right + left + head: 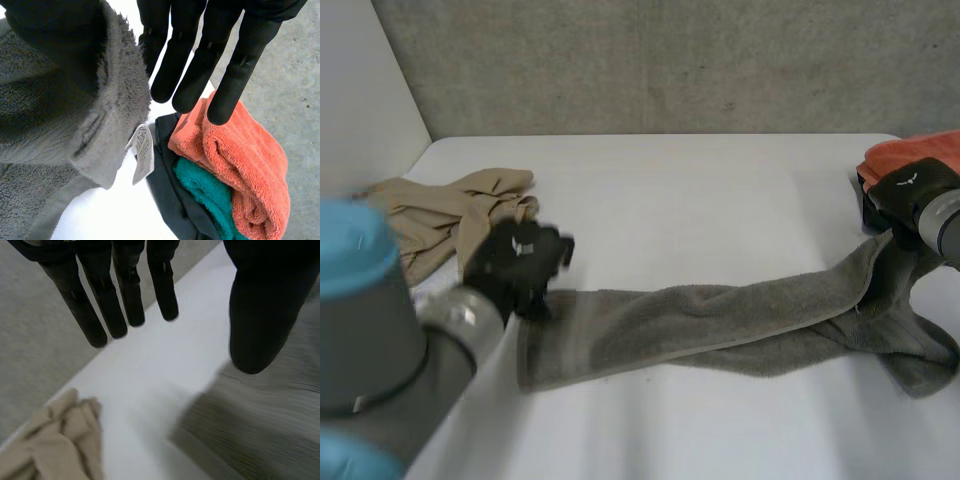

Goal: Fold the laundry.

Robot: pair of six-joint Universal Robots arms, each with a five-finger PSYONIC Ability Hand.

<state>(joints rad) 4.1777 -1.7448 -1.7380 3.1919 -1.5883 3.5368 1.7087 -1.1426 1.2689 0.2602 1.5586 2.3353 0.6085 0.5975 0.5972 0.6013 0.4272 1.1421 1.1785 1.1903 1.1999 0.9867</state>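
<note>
The long grey terry towel (720,320) lies stretched across the white bench (700,190). The left hand (510,265) hovers at its near-left end, fingers (107,305) straight and spread, gripping nothing. The right hand (910,190) has the far end draped over its thumb, fingers (200,55) straight and apart from the cloth. Beside it sits a folded orange towel (250,165), and a crumpled tan garment (440,215) lies behind the left hand.
</note>
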